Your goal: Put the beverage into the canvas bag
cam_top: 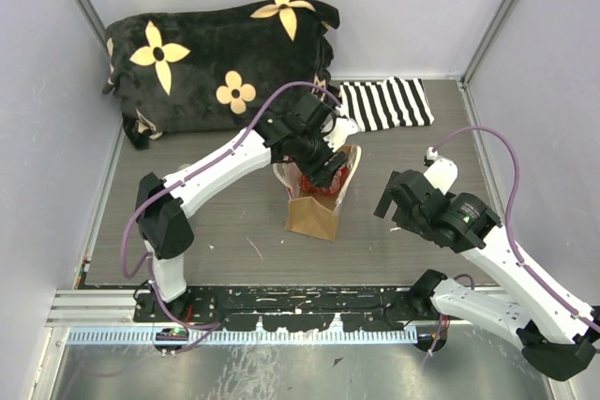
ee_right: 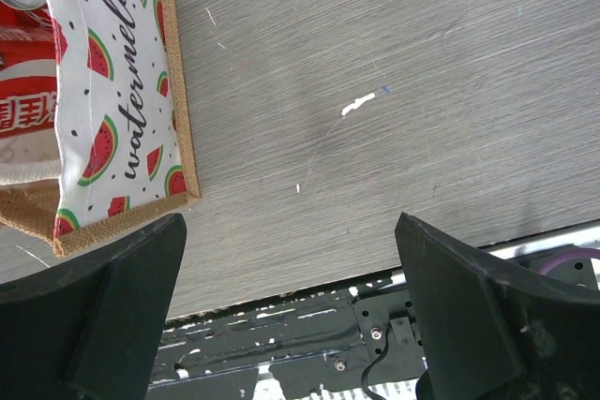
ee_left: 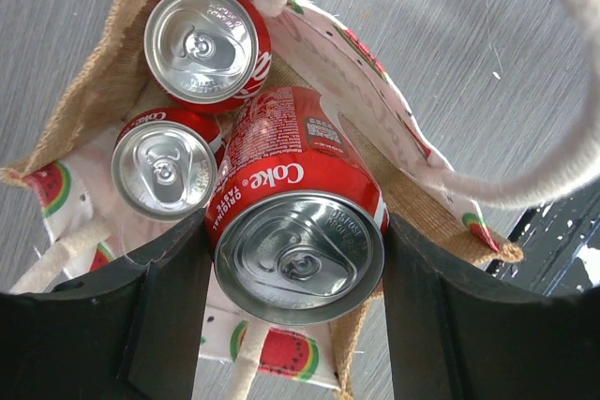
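As bag [cam_top: 314,217] holds two cans [ee_left: 202,44], third [ee_left: 300,250] clamped

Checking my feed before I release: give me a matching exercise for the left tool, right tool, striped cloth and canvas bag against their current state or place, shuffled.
1. left tool
2. right tool
3. striped cloth
4. canvas bag

A. open above the table, holding nothing
B. lying flat at the far side, beside the flowered cushion
C. gripping a Coke can at the bag's mouth
D. standing upright, two other cans inside

Pairs: 1-C, 2-A, 3-B, 4-D
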You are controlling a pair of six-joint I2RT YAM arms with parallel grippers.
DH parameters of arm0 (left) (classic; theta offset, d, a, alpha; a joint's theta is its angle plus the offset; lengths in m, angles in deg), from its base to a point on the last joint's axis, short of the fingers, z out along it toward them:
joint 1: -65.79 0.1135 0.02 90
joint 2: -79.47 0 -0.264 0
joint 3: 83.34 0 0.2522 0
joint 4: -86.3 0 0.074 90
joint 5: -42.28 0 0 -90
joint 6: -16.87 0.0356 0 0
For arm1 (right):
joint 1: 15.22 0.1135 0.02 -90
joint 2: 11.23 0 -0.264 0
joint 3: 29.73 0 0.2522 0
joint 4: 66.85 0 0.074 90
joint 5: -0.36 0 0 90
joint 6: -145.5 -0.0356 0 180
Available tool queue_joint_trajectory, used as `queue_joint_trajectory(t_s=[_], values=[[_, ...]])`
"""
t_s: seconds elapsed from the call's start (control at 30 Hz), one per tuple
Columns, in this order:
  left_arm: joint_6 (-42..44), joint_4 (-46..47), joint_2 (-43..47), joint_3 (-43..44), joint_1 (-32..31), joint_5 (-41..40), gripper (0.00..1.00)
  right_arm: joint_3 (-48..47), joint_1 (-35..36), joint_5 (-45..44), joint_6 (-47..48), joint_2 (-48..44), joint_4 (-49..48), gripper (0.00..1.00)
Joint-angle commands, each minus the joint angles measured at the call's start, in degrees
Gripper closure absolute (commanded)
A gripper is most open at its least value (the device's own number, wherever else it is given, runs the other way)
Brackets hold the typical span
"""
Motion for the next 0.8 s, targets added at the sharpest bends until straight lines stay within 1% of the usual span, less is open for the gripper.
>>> queue_joint_trajectory(t_s=[0.0, 0.77], values=[[0.2, 5.2, -1.5, -0.9, -0.2, 0.3, 1.0, -1.7, 0.2, -2.4, -1.3, -0.9, 0.7, 0.0], [-0.5, 8.5, -8.3, -1.3, -2.0, -0.9, 1.0, -2.8, 0.2, -2.7, -1.4, -0.3, 1.3, 0.0]])
